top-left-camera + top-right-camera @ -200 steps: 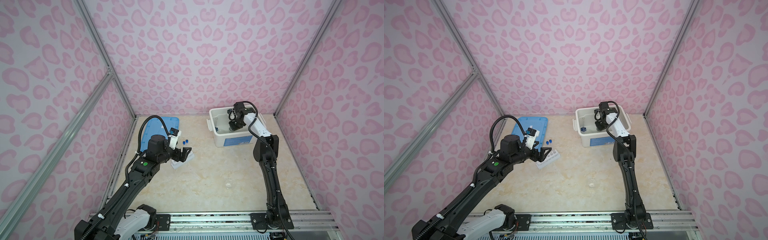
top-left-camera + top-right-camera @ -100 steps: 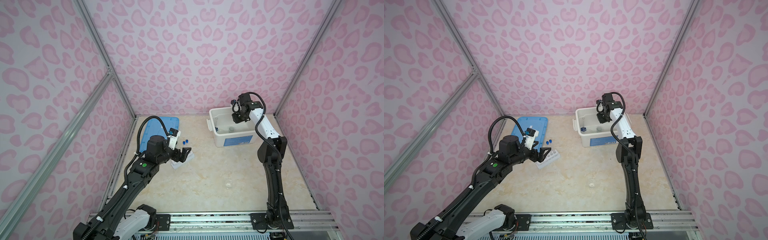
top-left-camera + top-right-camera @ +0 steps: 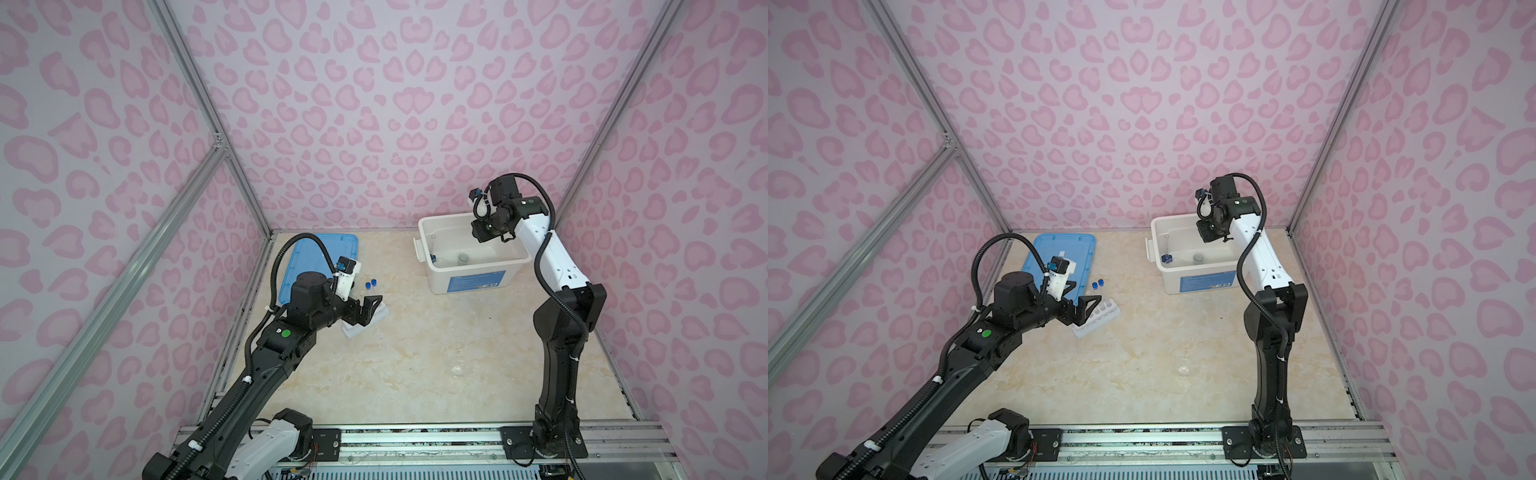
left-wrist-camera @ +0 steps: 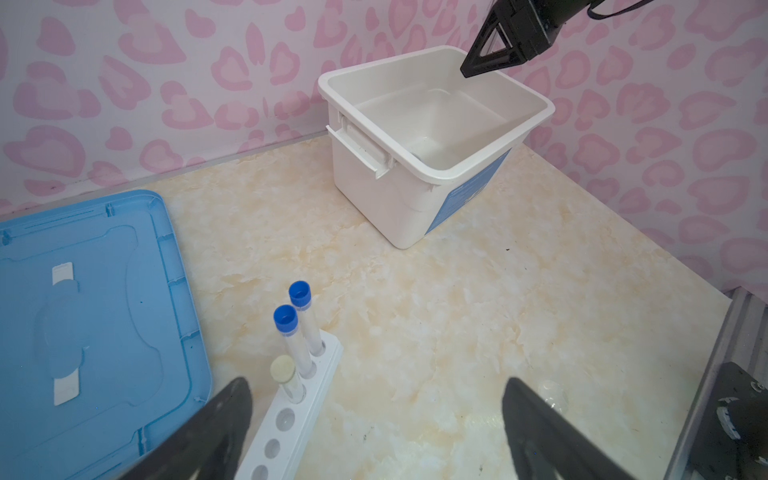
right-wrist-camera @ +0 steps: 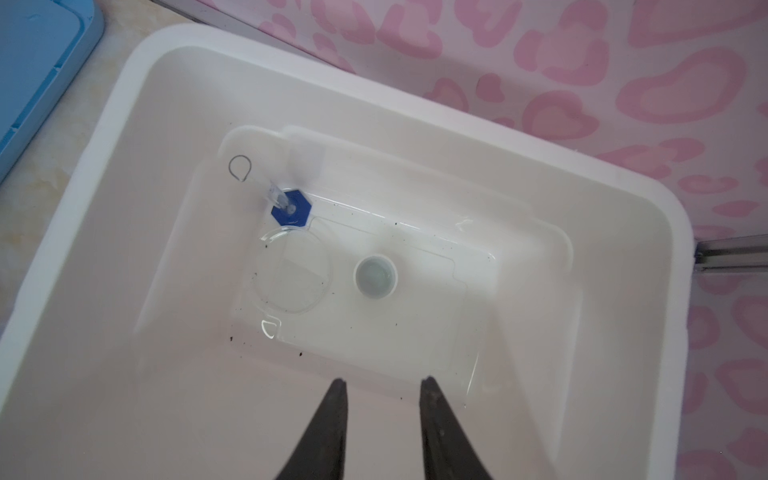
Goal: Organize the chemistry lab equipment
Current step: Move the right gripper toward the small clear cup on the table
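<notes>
Rack [image 4: 309, 399]: white, six holes, flat on the table [image 4: 436, 311] left of the middle. It sits farther back than a small clear round piece [image 3: 457, 369], which lies alone toward the front.
Left gripper [image 4: 375, 384]: fingers spread wide with nothing between them. It is low over the rack's near end; whether it touches the rack cannot be told.
Blue-capped test tubes [image 4: 286, 322]: two, upright in the rack's two farthest holes.
White-capped test tube [image 4: 283, 369]: upright in the next hole, beside the blue-capped pair. The three nearest holes are open.
Blue lid [image 4: 104, 311]: flat on the table behind and left of the rack.
Bin [image 5: 124, 83]: white and open-topped, at the back right.
Petri dish [image 5: 293, 274]: clear, on the bin floor.
Cylinder [image 5: 291, 212]: tiny, seemingly upright on its blue base, right at the dish's rim.
Small white cup [image 5: 375, 276]: mouth up, beside the dish but apart from it.
Right gripper [image 5: 383, 380]: above the bin, fingers a little apart, gripping nothing.
</notes>
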